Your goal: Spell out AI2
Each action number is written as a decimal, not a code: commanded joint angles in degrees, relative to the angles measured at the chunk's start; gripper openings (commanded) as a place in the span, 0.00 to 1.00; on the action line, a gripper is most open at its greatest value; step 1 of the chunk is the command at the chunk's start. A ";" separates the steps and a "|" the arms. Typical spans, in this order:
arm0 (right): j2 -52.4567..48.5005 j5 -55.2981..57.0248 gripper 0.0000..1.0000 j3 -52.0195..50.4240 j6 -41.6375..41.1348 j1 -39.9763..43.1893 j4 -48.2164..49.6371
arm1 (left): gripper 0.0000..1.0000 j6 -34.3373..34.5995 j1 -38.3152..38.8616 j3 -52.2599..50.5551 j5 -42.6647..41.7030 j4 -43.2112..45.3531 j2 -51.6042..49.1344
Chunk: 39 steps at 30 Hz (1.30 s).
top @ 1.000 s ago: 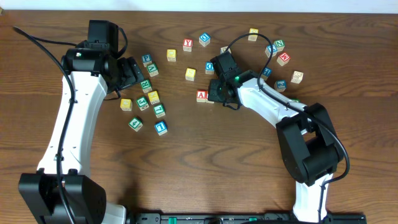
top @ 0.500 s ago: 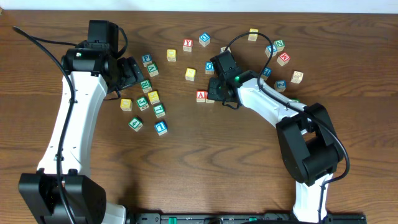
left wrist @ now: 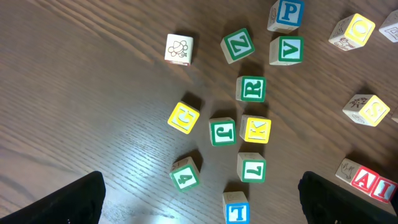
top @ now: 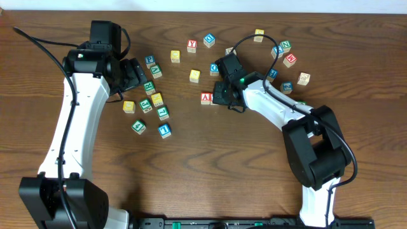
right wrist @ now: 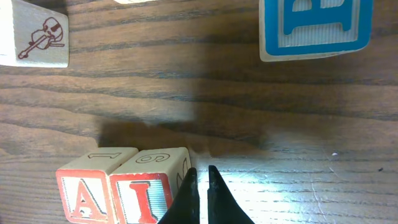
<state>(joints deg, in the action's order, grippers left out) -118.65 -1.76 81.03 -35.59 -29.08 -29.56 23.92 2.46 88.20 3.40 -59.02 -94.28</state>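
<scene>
The red-framed "A" cube [right wrist: 84, 196] and the red-framed "I" cube [right wrist: 144, 194] stand side by side, touching, A on the left. My right gripper [right wrist: 200, 193] is shut and empty, its fingertips against the right side of the "I" cube. In the overhead view it [top: 218, 97] sits just right of the "A" cube [top: 206, 97] and hides most of the "I". Both cubes show at the lower right of the left wrist view [left wrist: 373, 183]. My left gripper [left wrist: 200, 208] is open and empty above a cluster of cubes. I cannot pick out the blue "2" cube.
Green and yellow letter cubes [left wrist: 254, 89] lie under the left gripper, with a blue "1" cube [left wrist: 236, 211] nearest. A red "Y" cube [top: 191, 46] is at the back. A blue-framed cube [right wrist: 314, 25] and a violin-picture cube [right wrist: 37, 34] lie beyond the right gripper. More cubes [top: 284, 51] sit back right.
My right gripper has stayed against the "I" cube. The left arm has not moved.
</scene>
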 commanded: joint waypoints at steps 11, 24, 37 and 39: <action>1.33 -0.28 0.02 0.26 -0.81 -1.36 -0.04 | 0.98 -0.33 0.02 0.52 1.16 -0.31 -0.13; 1.31 0.76 0.03 0.15 -0.76 -1.38 2.54 | 0.98 -0.33 0.02 0.52 1.16 -0.31 -0.13; 3.06 1.40 0.01 0.39 0.90 -0.61 3.19 | 0.98 -0.33 0.02 0.52 1.16 -0.31 -0.13; 4.04 0.83 0.01 0.39 1.44 -0.55 2.67 | 0.98 -0.33 0.02 0.52 1.14 -0.31 -0.13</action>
<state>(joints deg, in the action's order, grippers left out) -118.15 -1.30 81.03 -35.33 -30.06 -26.55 23.92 2.46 88.20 3.40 -59.02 -94.28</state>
